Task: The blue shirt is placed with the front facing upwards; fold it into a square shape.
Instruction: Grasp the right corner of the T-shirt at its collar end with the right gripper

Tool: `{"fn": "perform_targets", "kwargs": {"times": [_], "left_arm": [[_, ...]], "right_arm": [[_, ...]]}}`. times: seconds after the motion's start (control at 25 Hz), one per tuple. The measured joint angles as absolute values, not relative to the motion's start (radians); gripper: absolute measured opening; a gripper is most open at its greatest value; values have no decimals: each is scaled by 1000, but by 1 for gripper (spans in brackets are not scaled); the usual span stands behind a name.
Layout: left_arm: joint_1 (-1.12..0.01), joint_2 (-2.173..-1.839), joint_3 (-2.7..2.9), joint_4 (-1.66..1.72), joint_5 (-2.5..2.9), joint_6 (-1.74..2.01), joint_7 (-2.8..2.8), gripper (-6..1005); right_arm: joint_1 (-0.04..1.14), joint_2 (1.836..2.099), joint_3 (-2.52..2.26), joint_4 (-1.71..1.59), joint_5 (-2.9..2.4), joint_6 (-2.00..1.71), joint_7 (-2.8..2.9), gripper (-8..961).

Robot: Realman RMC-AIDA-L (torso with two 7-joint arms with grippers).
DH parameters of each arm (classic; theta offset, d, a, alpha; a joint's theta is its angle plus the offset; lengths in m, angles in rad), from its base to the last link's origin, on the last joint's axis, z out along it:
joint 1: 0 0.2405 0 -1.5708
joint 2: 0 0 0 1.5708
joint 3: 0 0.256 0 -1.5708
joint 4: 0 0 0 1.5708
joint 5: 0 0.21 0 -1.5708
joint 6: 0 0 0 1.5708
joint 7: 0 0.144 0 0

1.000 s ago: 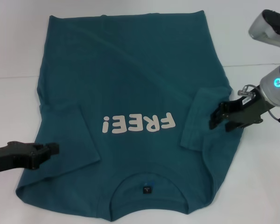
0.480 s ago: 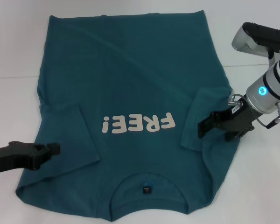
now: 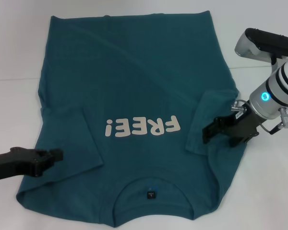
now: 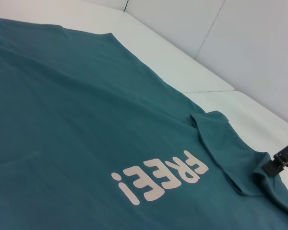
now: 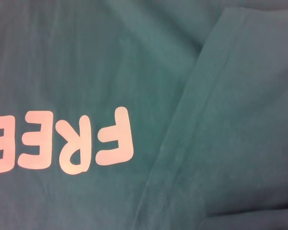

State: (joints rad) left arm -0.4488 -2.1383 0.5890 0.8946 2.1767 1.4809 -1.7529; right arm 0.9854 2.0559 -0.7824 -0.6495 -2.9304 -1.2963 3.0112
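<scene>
**Right gripper lower and further onto folded sleeve; left gripper little changed**

Shirt position: the blue shirt [image 3: 134, 110] lies flat on the white table [image 3: 14, 96], front upward, collar edge nearest the robot and hem at the far side. The white "FREE!" lettering [image 3: 143, 128] reads upside down in the head view. Both short sleeves are folded inward over the body of the shirt; the fold of the right sleeve [image 3: 206, 122] shows its stitched hem clearly in the right wrist view.

Right gripper [image 3: 216, 132]: compared with a second ago it has moved inward across the shirt's right edge and dropped slightly, and the forearm above it has swung in over the table. It now sits over the outer part of the right sleeve. Its dark fingers appear apart, with no cloth seen pinched between them; contact with the fabric cannot be confirmed.

Left gripper [image 3: 50, 157]: it sits at the shirt's left edge near the folded left sleeve [image 3: 69, 143], a touch lower than before. Whether its fingers are spread or closed cannot be told.
</scene>
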Motion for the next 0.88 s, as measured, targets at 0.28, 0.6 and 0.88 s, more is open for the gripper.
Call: {"fn": "perform_targets", "kwargs": {"times": [0.28,0.6,0.88], "left_arm": [[-454,-2136,589,881,2177,1476,-1750,47],[-456,-2135,589,880,2177,1476,-1749,46],[-456,-2135,586,879,2177,1478,-1741,45]], "right_arm": [[997,2044,-784,-595,-2931,-1266,3011,835],[1007,2037,-788,-568,-2931,-1252,3012,831],[1024,2023,-782,-523,-2932,-1244,3014,826]]}}
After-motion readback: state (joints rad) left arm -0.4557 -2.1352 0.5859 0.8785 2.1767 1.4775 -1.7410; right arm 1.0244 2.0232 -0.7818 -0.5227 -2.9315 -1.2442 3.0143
